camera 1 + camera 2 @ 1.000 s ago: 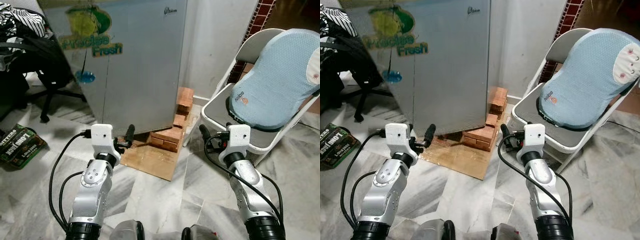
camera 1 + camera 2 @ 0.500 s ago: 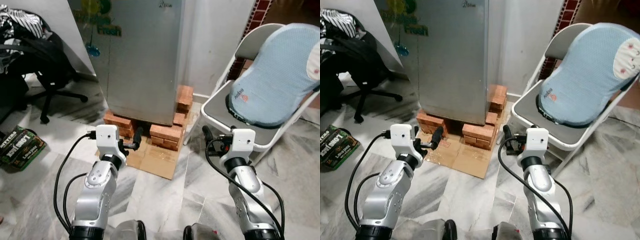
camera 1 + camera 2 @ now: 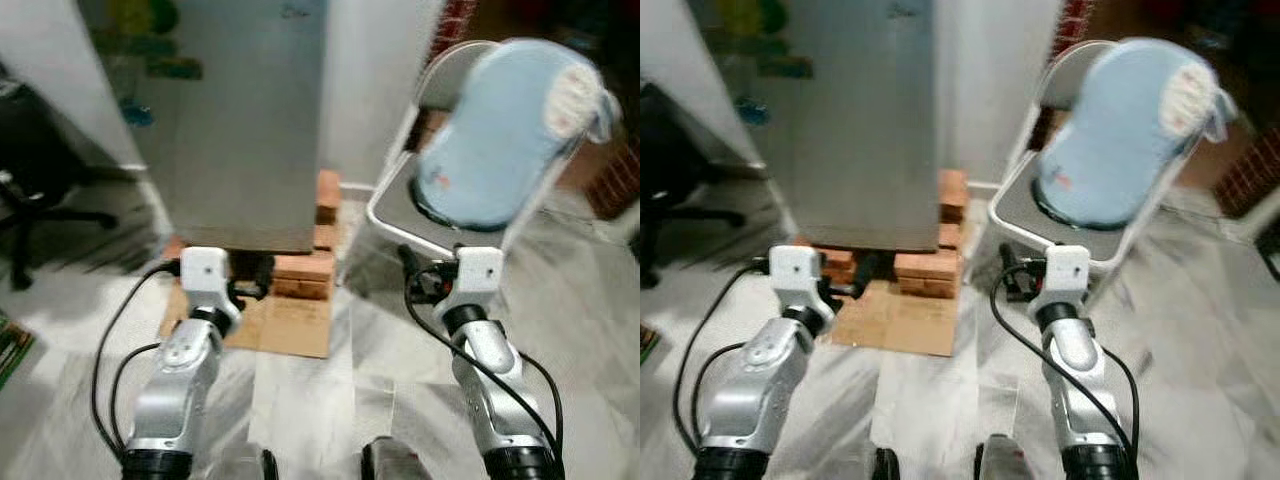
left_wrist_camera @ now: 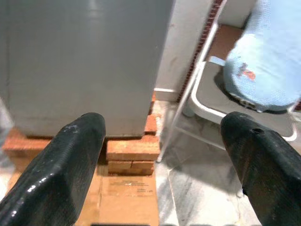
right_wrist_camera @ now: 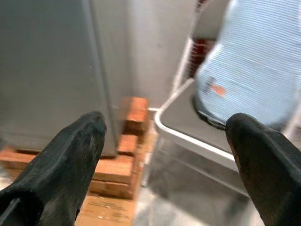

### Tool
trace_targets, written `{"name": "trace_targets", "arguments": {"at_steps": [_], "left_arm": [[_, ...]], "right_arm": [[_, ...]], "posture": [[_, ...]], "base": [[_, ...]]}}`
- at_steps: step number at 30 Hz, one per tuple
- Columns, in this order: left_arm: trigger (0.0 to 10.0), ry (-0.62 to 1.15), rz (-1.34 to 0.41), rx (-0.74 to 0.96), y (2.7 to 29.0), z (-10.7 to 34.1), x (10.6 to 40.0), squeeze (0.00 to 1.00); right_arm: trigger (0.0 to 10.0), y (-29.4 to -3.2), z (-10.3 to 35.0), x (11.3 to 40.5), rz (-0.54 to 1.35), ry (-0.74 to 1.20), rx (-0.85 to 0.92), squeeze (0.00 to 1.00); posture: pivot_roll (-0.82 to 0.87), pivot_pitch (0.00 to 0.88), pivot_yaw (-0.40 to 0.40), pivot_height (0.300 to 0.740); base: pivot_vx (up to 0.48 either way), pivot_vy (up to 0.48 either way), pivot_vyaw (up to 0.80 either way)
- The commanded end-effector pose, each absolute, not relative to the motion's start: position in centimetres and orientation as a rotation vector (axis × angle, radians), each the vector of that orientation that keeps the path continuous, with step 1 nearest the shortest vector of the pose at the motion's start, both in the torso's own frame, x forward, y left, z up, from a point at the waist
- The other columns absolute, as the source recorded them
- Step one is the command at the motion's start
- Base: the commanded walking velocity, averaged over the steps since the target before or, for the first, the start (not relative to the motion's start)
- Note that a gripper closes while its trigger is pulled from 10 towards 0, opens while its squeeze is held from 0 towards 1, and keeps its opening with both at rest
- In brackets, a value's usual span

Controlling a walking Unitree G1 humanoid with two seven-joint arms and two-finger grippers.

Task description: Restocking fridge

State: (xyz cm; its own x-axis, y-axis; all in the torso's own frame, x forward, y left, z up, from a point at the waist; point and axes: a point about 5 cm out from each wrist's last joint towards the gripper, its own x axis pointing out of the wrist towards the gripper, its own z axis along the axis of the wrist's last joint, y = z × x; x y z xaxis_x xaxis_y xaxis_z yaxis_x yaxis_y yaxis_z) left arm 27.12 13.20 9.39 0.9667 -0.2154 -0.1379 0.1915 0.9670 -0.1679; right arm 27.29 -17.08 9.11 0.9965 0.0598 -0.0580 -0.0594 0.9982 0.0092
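Fridge (image 3: 235,130): door shut; we see it raised on bricks (image 3: 300,270), likely off the floor.
Left gripper (image 4: 162,160): fingers spread, empty.
Right gripper (image 5: 167,165): fingers spread, empty.

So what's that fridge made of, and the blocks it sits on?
The fridge looks like painted or brushed metal: a flat grey, faintly shiny face. The blocks under it look like fired clay bricks: orange-red, rough, with dark seams between them. Beneath lies a cardboard sheet: tan, matte.

Blue cushion (image 3: 500,130) on folding chair (image 3: 400,205) (blurred); cardboard (image 3: 285,325) below.
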Motion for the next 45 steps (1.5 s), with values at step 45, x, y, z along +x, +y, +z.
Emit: {"name": "trace_targets", "arguments": {"at_steps": [45], "left_arm": [[10.0, 0.17, -0.319, -0.125, 10.7, 8.8, 26.4, 0.0]], "right_arm": [[10.0, -17.4, 9.4, 27.1, -0.002, 0.044, 0.005, 0.0]], "posture": [[-0.06, 0.118, 0.041, 0.74]], "base": [[0.0, 0.327, -0.78]]}}
